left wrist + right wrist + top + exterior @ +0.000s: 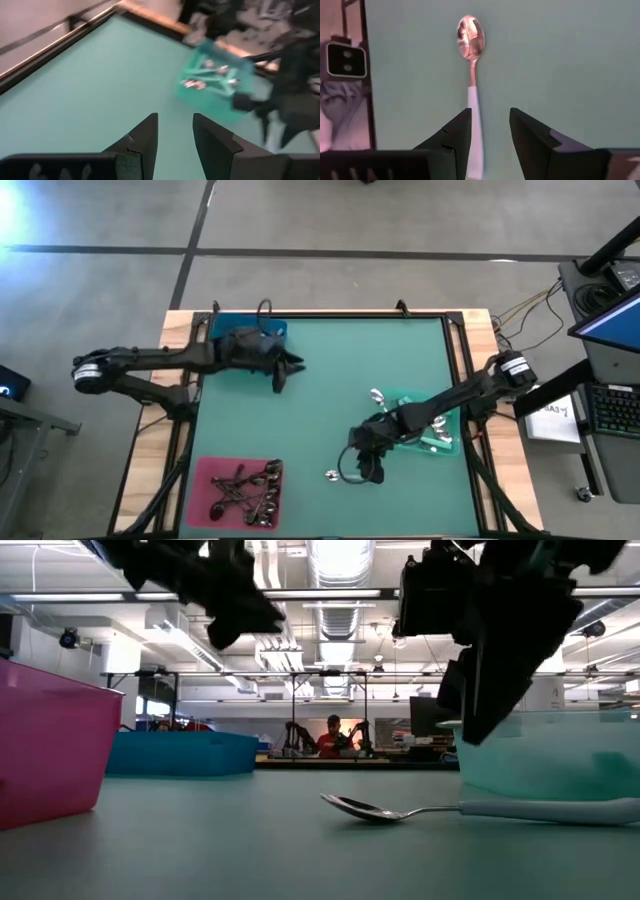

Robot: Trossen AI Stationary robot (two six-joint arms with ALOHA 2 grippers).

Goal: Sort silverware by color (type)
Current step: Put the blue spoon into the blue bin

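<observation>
The desk (320,400) has a green top with wood edges. On it stand three trays: a blue tray (245,332) at the far left, a pink tray (238,492) at the near left w/ black-handled and silver spoons (245,490) piled in it, and a green tray (432,425) at the right w/ mint-handled spoons (438,442) inside.

The left arm reaches in from the left side; the left claw (292,368) hangs above the desk just beside the blue tray. Its two fingers (145,142) stand apart w/ a clear gap and hold nothing.

The right arm comes from the right edge, over the green tray. The right claw (368,470) is low above the desk, near the front. Its fingers (457,132) are apart, approx. a third open, nothing between them.

One loose spoon (471,65) lies flat on the desk, in front of the right claw, bowl pointing away from it, light handle towards the fingers. In the low view this spoon (400,810) lies just beside the green tray. I cannot tell if the claw touches it.

Far behind the desk, a person in a red top (331,740) is in the room.
</observation>
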